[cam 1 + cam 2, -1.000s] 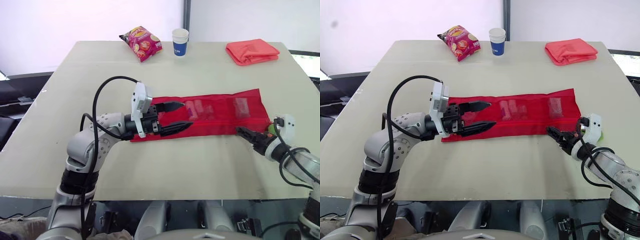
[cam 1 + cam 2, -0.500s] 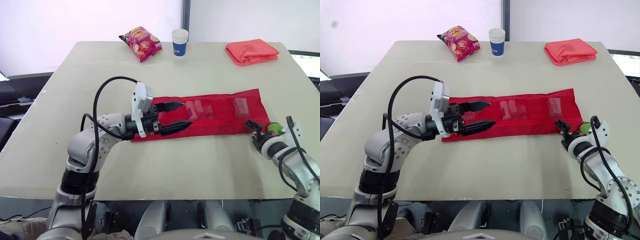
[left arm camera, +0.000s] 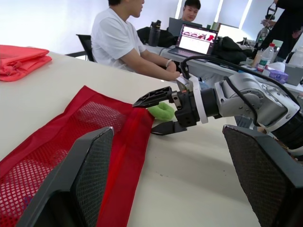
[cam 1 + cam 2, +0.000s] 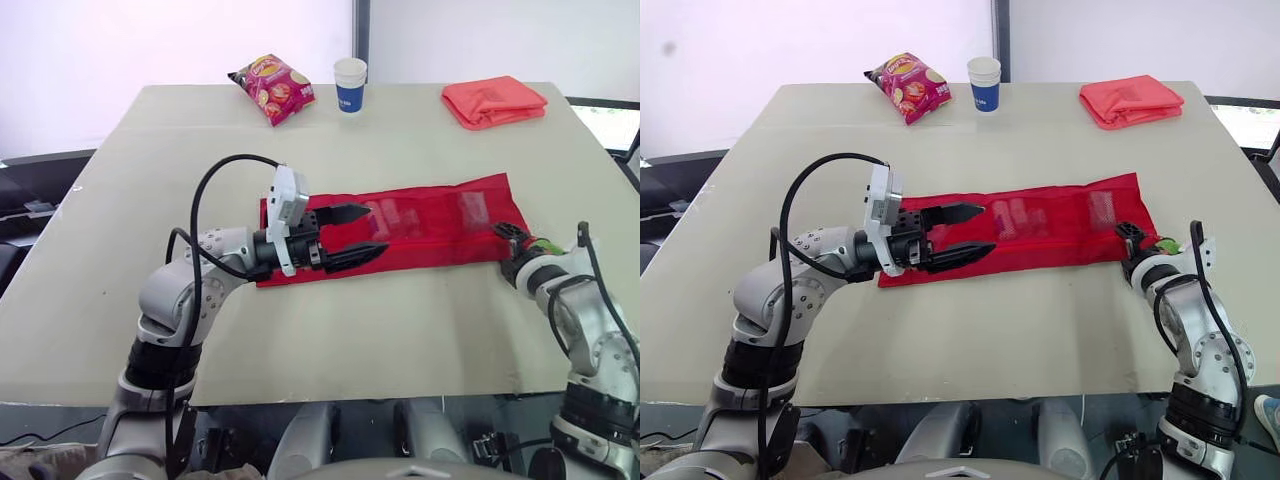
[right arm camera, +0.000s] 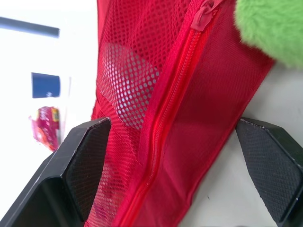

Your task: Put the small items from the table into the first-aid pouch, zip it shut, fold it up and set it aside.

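One table (image 4: 400,330), five loose things, two pincers.
One red mesh pouch (image 4: 400,225) at centre, one green fuzzy item (image 3: 162,111) at its right end, one snack bag (image 4: 271,87) and one paper cup (image 4: 349,84) at upper centre, one folded coral cloth (image 4: 494,101) at upper right; one left pincer (image 4: 375,229), one right pincer (image 3: 144,117); two seated people (image 3: 118,40).

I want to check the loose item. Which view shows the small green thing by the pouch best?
The left wrist view: the green thing lies at the end of the red pouch, by the open right gripper. The right wrist view shows part of it; the eye views, a green spot.
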`<state>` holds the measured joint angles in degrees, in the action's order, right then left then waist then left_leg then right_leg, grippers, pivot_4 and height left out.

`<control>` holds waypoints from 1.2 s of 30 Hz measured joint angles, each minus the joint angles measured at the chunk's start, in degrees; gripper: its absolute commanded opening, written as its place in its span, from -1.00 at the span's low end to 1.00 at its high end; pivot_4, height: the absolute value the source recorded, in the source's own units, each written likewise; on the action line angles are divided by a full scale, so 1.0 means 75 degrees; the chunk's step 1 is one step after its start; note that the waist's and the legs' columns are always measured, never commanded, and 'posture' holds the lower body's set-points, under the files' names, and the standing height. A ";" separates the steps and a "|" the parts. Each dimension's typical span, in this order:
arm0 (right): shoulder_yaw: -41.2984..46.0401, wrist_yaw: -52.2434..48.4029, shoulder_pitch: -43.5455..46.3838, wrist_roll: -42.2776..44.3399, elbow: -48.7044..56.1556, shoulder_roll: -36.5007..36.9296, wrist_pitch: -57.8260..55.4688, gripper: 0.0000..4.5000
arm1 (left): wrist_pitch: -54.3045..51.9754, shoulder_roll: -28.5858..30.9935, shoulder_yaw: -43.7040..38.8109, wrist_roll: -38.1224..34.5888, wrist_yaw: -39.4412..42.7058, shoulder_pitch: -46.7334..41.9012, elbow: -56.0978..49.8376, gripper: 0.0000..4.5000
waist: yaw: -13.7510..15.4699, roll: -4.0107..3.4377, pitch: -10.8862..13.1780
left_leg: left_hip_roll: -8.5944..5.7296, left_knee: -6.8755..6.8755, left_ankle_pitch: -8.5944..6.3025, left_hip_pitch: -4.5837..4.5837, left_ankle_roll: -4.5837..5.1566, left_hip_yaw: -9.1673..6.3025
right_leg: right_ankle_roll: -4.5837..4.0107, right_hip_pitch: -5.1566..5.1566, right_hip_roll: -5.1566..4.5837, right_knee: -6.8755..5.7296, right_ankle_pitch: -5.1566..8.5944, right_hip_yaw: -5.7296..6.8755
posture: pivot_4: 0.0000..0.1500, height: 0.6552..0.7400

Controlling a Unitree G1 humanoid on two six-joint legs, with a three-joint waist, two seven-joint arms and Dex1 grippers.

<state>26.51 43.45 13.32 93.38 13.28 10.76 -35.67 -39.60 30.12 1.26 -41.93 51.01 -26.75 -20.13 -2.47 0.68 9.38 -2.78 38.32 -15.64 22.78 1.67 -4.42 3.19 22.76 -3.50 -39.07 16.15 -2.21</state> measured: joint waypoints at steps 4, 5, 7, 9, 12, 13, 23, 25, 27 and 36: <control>-0.0255 -0.0761 0.0022 -0.0691 -0.0156 -0.0006 0.0216 0.96 | 0.0000 0.0002 -0.0001 0.0000 0.0003 0.0002 0.0000 0.76 | 0.0003 -0.0001 0.0000 | 0.0001 0.0000 -0.0001 -0.0001 0.0001 0.0000 | 0.0000 0.0001 0.0001 0.0000 0.0000 -0.0001 | 1.00 1.00; -0.0411 -0.1112 0.0021 -0.1048 -0.0216 -0.0011 0.0307 0.96 | 0.0000 0.0000 -0.0003 -0.0002 -0.0005 0.0002 0.0000 0.76 | 0.0003 -0.0002 0.0001 | 0.0001 0.0000 -0.0001 -0.0001 0.0001 0.0000 | 0.0000 0.0001 0.0001 0.0000 0.0000 -0.0001 | 1.00 1.00; -0.0552 -0.1442 0.0022 -0.1404 -0.0270 -0.0027 0.0357 0.86 | -0.0001 -0.0001 -0.0006 -0.0004 -0.0013 0.0002 0.0000 0.76 | 0.0003 -0.0003 0.0001 | 0.0001 0.0000 -0.0001 -0.0001 0.0001 0.0000 | 0.0000 0.0001 0.0001 0.0000 0.0000 -0.0001 | 1.00 1.00; -0.0779 -0.1909 0.0021 -0.2093 -0.0397 -0.0098 0.0533 0.64 | -0.0003 -0.0006 -0.0007 -0.0010 -0.0023 0.0004 0.0000 0.76 | 0.0001 -0.0003 0.0002 | 0.0001 -0.0001 -0.0001 -0.0001 0.0000 0.0000 | 0.0000 0.0002 0.0002 0.0000 0.0000 -0.0002 | 1.00 1.00; -0.0976 -0.2358 0.0029 -0.2743 -0.0572 -0.0209 0.0698 0.09 | -0.0004 0.0002 -0.0022 -0.0011 -0.0026 0.0009 0.0000 0.76 | 0.0002 -0.0004 0.0002 | 0.0001 -0.0001 0.0001 -0.0001 -0.0003 0.0000 | 0.0000 0.0002 0.0002 0.0000 0.0000 -0.0002 | 1.00 1.00; -0.1124 -0.2615 0.0029 -0.3148 -0.0705 -0.0246 0.0793 -0.29 | -0.0005 0.0018 -0.0040 -0.0011 -0.0026 0.0013 -0.0001 0.76 | 0.0003 -0.0011 0.0007 | 0.0001 -0.0001 0.0005 -0.0001 -0.0010 0.0001 | 0.0000 0.0004 0.0002 0.0000 0.0000 -0.0003 | 1.00 1.00; -0.1803 -0.4111 0.0139 -0.5893 -0.0623 0.0358 0.1331 -1.00 | -0.0008 0.0208 -0.0238 -0.0075 -0.0204 0.0381 -0.0262 0.76 | 0.0045 -0.0018 0.0010 | -0.0003 -0.0001 0.0014 0.0001 -0.0026 0.0000 | 0.0001 0.0004 -0.0005 0.0002 0.0000 -0.0002 | 1.00 1.00; -0.1978 -0.4278 0.0074 -0.6287 -0.0484 0.0563 0.1370 -1.00 | -0.0008 0.0245 -0.0274 -0.0094 -0.0228 0.0441 -0.0307 0.76 | 0.0043 -0.0021 0.0012 | -0.0003 -0.0001 0.0014 0.0000 -0.0026 0.0001 | 0.0001 0.0005 -0.0006 0.0002 0.0000 -0.0004 | 1.00 1.00; -0.2317 -0.4627 -0.0031 -0.7056 -0.0137 0.0989 0.1462 -1.00 | -0.0009 0.0306 -0.0359 -0.0134 -0.0268 0.0582 -0.0390 0.76 | 0.0041 -0.0023 0.0013 | -0.0003 -0.0002 0.0014 0.0001 -0.0026 0.0001 | 0.0001 0.0005 -0.0006 0.0004 0.0000 -0.0003 | 1.00 1.00; -0.4797 -0.6956 -0.0156 -1.0246 0.1518 0.2628 0.2418 -1.00 | -0.0158 0.0521 -0.0530 -0.0238 -0.0378 0.0684 -0.0498 0.76 | 0.0017 -0.0022 0.0013 | 0.0001 -0.0002 0.0014 0.0000 -0.0027 -0.0004 | 0.0001 0.0005 -0.0003 0.0005 0.0000 0.0004 | 1.00 1.00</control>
<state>-9.46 -8.72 12.15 16.53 24.66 30.47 -17.54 -40.78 34.03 -2.71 -43.71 48.18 -21.62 -23.86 -2.34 0.52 9.48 -2.78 38.30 -15.53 22.78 1.47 -4.45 3.19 22.80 -3.52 -39.04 16.15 -2.18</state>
